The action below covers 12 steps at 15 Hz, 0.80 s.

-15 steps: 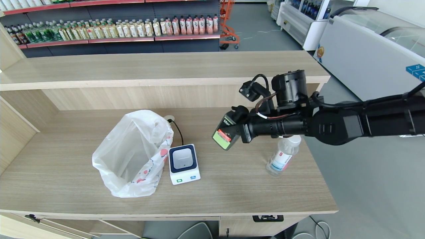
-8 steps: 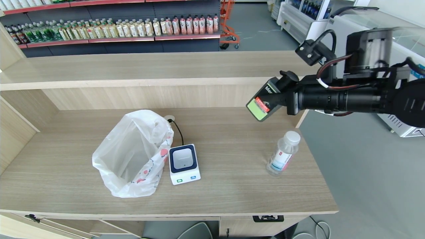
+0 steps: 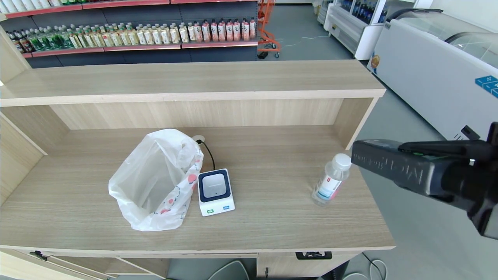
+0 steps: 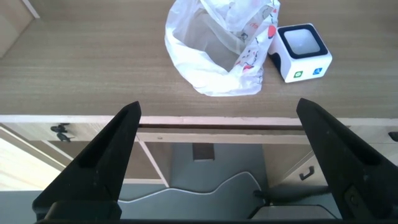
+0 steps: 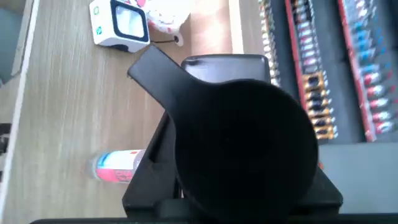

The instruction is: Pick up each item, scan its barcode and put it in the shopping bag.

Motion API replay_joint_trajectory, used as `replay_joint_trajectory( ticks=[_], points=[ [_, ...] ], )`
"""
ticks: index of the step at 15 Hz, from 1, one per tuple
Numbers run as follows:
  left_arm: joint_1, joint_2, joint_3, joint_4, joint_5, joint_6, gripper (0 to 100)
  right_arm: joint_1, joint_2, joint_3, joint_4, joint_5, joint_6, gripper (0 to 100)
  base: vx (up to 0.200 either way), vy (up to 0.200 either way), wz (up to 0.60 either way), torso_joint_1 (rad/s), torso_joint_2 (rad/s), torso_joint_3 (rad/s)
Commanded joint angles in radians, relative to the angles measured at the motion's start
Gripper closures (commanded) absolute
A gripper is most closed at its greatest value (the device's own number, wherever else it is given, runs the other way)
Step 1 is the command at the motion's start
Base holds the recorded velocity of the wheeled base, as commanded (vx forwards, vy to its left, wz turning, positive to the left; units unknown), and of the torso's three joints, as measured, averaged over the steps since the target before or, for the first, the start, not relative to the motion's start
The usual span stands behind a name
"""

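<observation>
Two grippers: the left gripper [image 4: 217, 162] hangs with its jaws spread wide near the counter [image 3: 272, 217] front edge. On the counter, the shopping bag [image 3: 155, 179] sits open, the scanner [image 3: 216, 191] is just beside it, and the water bottle [image 3: 330, 181] stands further right. Past the counter's right end, the right gripper [image 3: 412, 161] is clamped on a dark box [image 3: 381, 163].

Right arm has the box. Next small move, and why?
Probably swing the dark box left, over the scanner, whose window faces up beside the shopping bag. The box hangs past the counter's right end, beyond the water bottle, too far for a read.
</observation>
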Motion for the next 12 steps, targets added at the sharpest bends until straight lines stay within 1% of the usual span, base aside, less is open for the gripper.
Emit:
replay_joint_trajectory(
  ticks=[1, 2, 3, 4, 6, 7, 8, 9, 12],
  points=[
    [0.0, 0.002, 0.0, 0.0, 0.0, 0.0, 0, 0.008, -0.113, 0.106, -0.001, 0.127, -0.314, 100, 0.0, 0.0, 0.0, 0.0, 0.0, 0.0],
    [0.0, 0.002, 0.0, 0.0, 0.0, 0.0, 0, 0.004, -0.113, 0.093, -0.006, 0.157, -0.495, 100, 0.0, 0.0, 0.0, 0.0, 0.0, 0.0],
    [-0.002, 0.002, -0.001, 0.0, 0.0, 0.0, 0, -0.001, -0.113, 0.073, -0.006, 0.174, -0.573, 100, 0.0, 0.0, 0.0, 0.0, 0.0, 0.0],
    [0.0, 0.002, -0.001, 0.0, 0.0, 0.0, 0, 0.021, -0.11, 0.052, -0.004, 0.193, -0.774, 100, 0.0, 0.0, 0.0, 0.0, 0.0, 0.0],
    [0.0, 0.002, 0.0, 0.0, 0.0, 0.0, 0, 0.059, -0.159, 0.067, -0.004, 0.271, -0.938, 100, 0.0, 0.0, 0.0, 0.0, 0.0, 0.0],
    [-0.002, 0.002, 0.0, 0.0, 0.0, 0.0, 0, 0.06, -0.185, 0.09, -0.004, 0.289, -0.998, 100, 0.0, 0.0, 0.0, 0.0, 0.0, 0.0],
    [0.0, 0.002, -0.001, -0.002, 0.0, 0.0, 0, 0.06, -0.203, 0.102, -0.004, 0.317, -1.018, 100, 0.0, 0.0, 0.0, 0.0, 0.0, 0.0],
    [-0.002, 0.002, 0.0, -0.002, 0.0, 0.0, 0, 0.06, -0.24, 0.119, -0.011, 0.341, -1.036, 100, 0.0, 0.0, 0.0, 0.0, 0.0, 0.0],
    [0.0, 0.002, -0.001, 0.0, 0.0, 0.0, 0, 0.06, -0.354, 0.11, -0.031, 0.354, -1.05, 100, 0.0, 0.0, 0.0, 0.0, 0.0, 0.0]
  ],
)
